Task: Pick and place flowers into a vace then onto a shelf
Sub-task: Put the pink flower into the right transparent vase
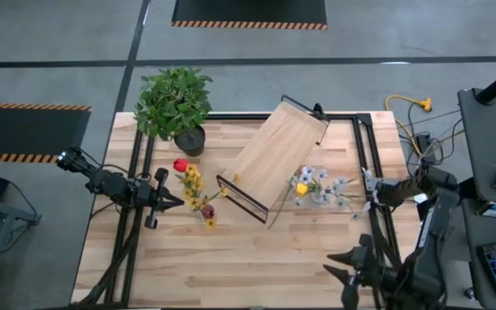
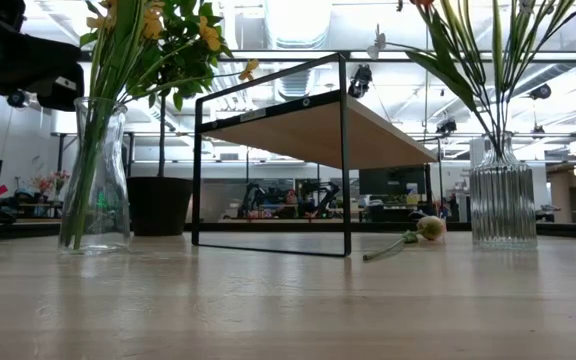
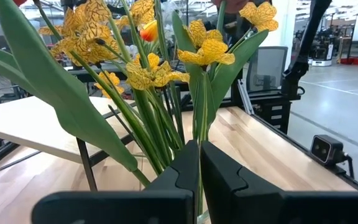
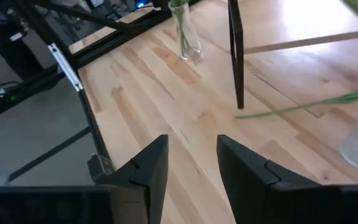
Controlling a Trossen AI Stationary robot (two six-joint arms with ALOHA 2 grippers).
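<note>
A clear glass vase [image 2: 93, 190] with yellow and red flowers [image 1: 192, 182] stands left of the pale wood shelf [image 1: 278, 151], which sits askew on its black frame mid-table. My left gripper [image 1: 172, 200] is level beside this bunch, shut and empty. A ribbed glass vase [image 2: 503, 205] with white and yellow blossoms [image 1: 321, 188] stands right of the shelf. A loose flower [image 2: 408, 240] lies flat on the table between the shelf's leg and the ribbed vase. My right gripper [image 4: 191, 162] is open and empty above the table's right side. My left gripper holds nothing between its two fingers. The fingers come level from the table's left and stop short of a yellow flower's upright stem. The stem's lower end is hidden behind the fingers.
A bushy green plant in a dark pot [image 1: 175, 102] stands at the far left. Black frame rails [image 1: 364, 146] run along the table's far and right sides. Bare planks lie along the near edge [image 1: 257, 267].
</note>
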